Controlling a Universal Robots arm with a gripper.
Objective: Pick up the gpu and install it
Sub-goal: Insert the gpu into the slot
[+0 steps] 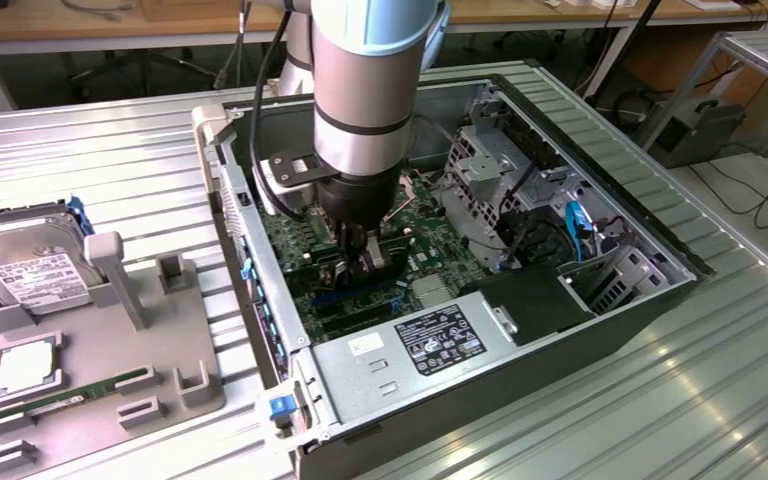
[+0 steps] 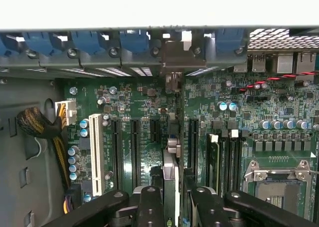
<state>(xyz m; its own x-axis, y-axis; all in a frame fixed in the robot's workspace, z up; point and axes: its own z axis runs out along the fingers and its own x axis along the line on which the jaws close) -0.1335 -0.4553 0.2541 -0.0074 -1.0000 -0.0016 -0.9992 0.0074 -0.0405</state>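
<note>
In the exterior view the arm reaches straight down into the open computer case [image 1: 598, 330], its tool [image 1: 364, 262] low over the motherboard [image 1: 424, 235] beside the power supply [image 1: 424, 345]. In the wrist view the tool [image 2: 170, 199], part-closed, grips the gpu [image 2: 171, 172] edge-on, apparently so it meets an expansion slot [image 2: 135, 147] on the motherboard [image 2: 149, 157] squarely.

Arm's a chunky brushed-silver tube [image 1: 357, 90] with a pale blue cap at the joint up top and a thin black ring around the lower part. A black cable [image 1: 259, 110] runs down alongside it. Below that it narrows into a black wrist section with a small grey box bolted on the side, then a black multi-link gripper [image 2: 170, 199] with round pivot bolts.
</note>
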